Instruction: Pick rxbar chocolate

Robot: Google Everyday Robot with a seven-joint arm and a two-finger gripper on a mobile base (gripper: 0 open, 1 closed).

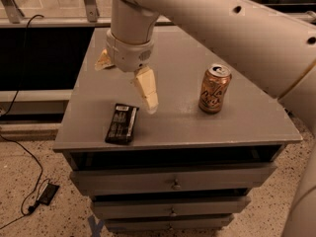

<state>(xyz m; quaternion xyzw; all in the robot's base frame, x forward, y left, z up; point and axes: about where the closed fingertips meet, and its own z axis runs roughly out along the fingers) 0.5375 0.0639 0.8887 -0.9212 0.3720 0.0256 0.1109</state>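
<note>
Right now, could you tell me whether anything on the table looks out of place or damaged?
Nothing stands out. The rxbar chocolate lies flat near the front edge of the table, slightly angled. The drink can stands upright with no spill. The gripper hangs open above the table, just beyond the bar.
</note>
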